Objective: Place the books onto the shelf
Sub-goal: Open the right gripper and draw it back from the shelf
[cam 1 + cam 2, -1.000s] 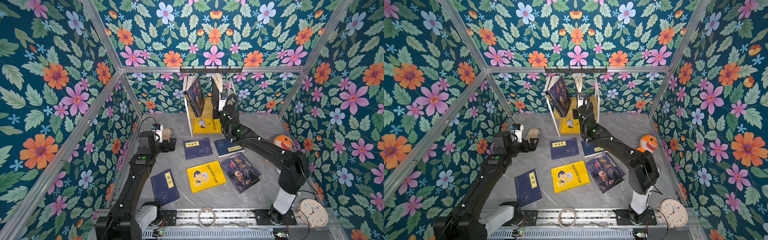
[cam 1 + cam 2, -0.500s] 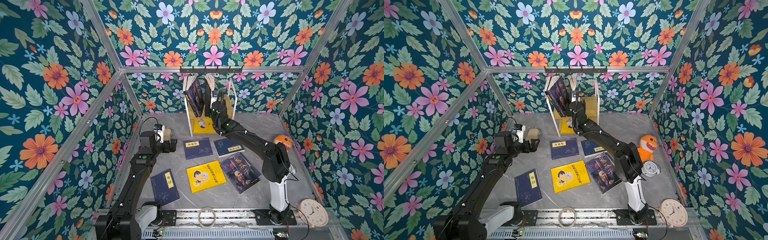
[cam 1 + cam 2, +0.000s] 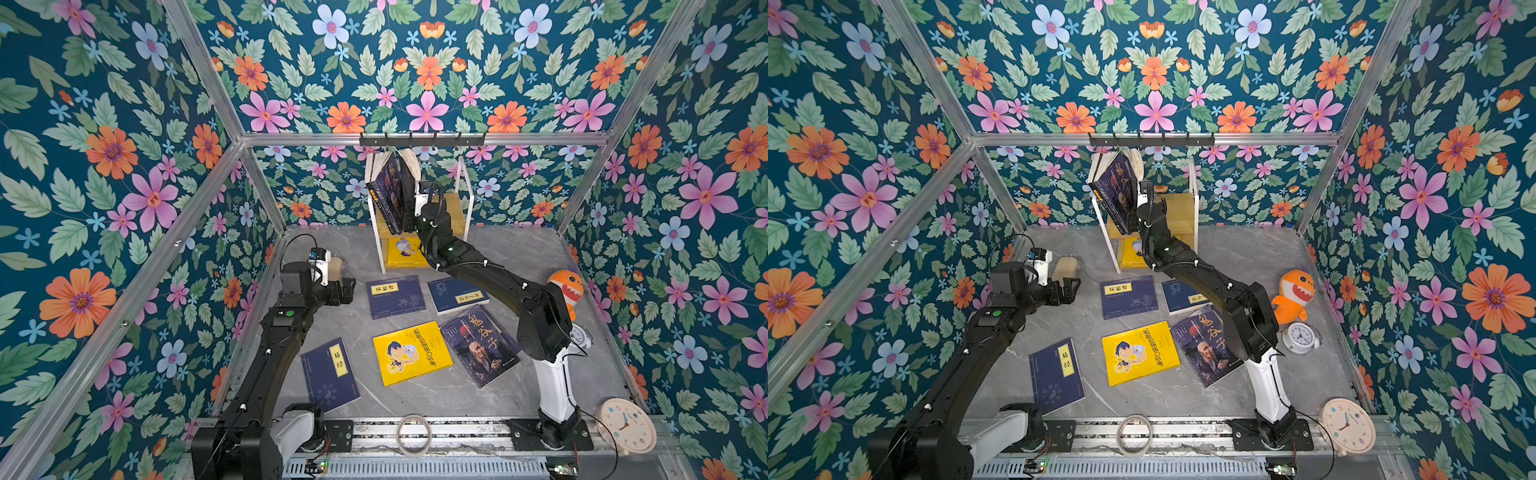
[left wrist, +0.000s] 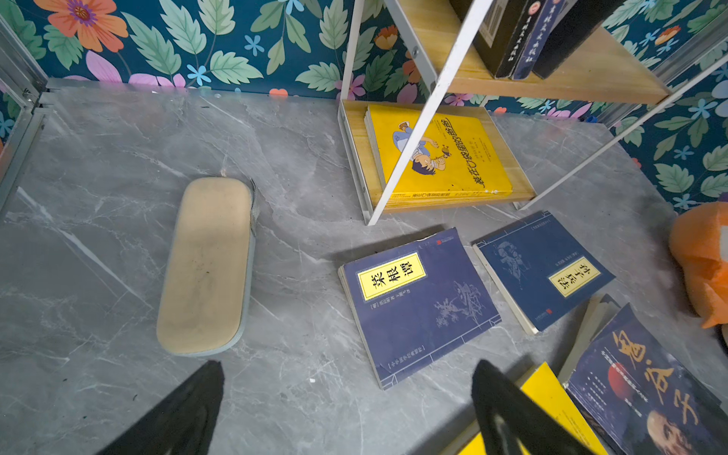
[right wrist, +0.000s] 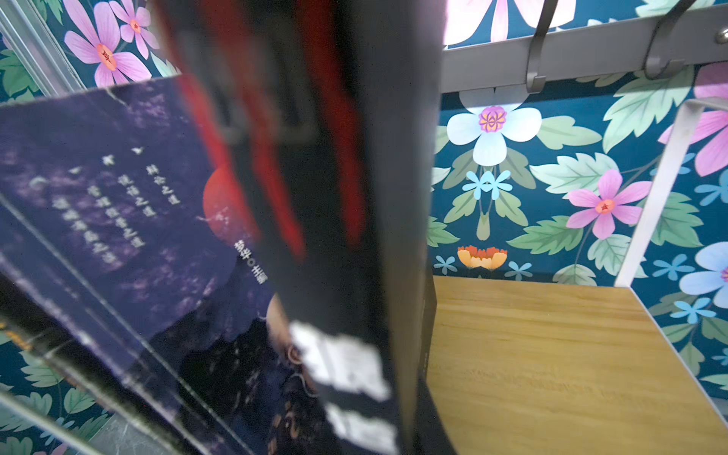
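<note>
Since a second ago the right arm [image 3: 494, 274] has swung toward the left of the frame. It has carried its black book [image 3: 407, 187] from the right part of the shelf's upper board to just beside the leaning books [image 3: 386, 191].

Across the grey counter [image 3: 540, 257], the shelf [image 3: 456, 208] stands at upper middle against the back wall. The right arm crosses its lower tier and covers part of the yellow book [image 3: 401, 249] lying flat there, as well as one edge of the right navy book [image 3: 455, 294].

On the upper board the black book stands with its long axis upright and its page edges fanned at the top. The leaning books tilt toward the frame's left.

Loose on the counter, the portrait book [image 3: 482, 347] lies slanted. The yellow cartoon book [image 3: 411, 353] runs roughly left to right, and the front navy book [image 3: 330, 376] roughly top to bottom. The middle navy book [image 3: 395, 296] lies in front of the shelf.

The right end effector [image 3: 413, 210] is clamped on the black book. Its fingers are hidden behind the wrist, and the wrist view is mostly blurred cover. The left end effector [image 4: 342, 413] hangs over bare counter with its jaws wide apart and nothing between them.
</note>
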Controlling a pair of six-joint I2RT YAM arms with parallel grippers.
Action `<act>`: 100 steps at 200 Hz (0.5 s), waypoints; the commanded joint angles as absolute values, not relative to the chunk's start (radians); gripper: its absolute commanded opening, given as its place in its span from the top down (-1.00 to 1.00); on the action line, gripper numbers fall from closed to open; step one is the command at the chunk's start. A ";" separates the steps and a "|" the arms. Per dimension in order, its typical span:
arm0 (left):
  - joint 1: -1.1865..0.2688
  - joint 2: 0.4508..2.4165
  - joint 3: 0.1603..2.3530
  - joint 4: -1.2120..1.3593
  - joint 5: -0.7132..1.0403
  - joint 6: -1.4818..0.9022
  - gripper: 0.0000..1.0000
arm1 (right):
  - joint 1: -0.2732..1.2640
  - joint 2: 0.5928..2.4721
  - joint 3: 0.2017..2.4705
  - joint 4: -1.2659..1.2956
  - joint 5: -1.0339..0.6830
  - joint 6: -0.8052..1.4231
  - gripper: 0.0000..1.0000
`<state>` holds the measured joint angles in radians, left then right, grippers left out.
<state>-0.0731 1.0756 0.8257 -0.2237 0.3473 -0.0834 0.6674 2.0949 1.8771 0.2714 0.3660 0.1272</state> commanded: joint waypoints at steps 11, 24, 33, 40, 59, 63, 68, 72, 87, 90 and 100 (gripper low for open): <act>-0.074 1.075 0.818 -0.204 0.356 -0.074 -0.99 | 0.669 2.082 1.851 0.277 0.286 0.158 0.63; -0.074 1.081 0.826 -0.205 0.351 -0.079 -1.00 | 0.670 2.069 1.827 0.292 0.278 0.175 0.57; -0.074 1.080 0.830 -0.207 0.354 -0.083 -0.99 | 0.669 2.066 1.818 0.302 0.262 0.174 0.53; -0.074 1.077 0.827 -0.205 0.359 -0.083 -0.99 | 0.669 2.066 1.817 0.303 0.251 0.165 0.50; -0.074 1.078 0.818 -0.202 0.358 -0.077 -0.99 | 0.670 2.058 1.804 0.304 0.237 0.163 0.47; -0.073 1.079 0.819 -0.201 0.356 -0.078 -0.99 | 0.670 2.054 1.799 0.304 0.236 0.167 0.47; -0.072 1.080 0.822 -0.204 0.354 -0.079 -0.99 | 0.670 2.049 1.791 0.307 0.233 0.173 0.46; -0.072 1.080 0.823 -0.204 0.354 -0.080 -0.99 | 0.670 2.043 1.784 0.312 0.226 0.176 0.46; -0.072 1.075 0.822 -0.202 0.357 -0.079 -0.99 | 0.670 2.031 1.760 0.338 0.196 0.166 0.46; -0.072 1.074 0.820 -0.201 0.359 -0.078 -0.99 | 0.670 2.030 1.758 0.341 0.191 0.162 0.46; -0.071 1.075 0.815 -0.200 0.358 -0.074 -0.99 | 0.670 2.027 1.749 0.342 0.187 0.154 0.46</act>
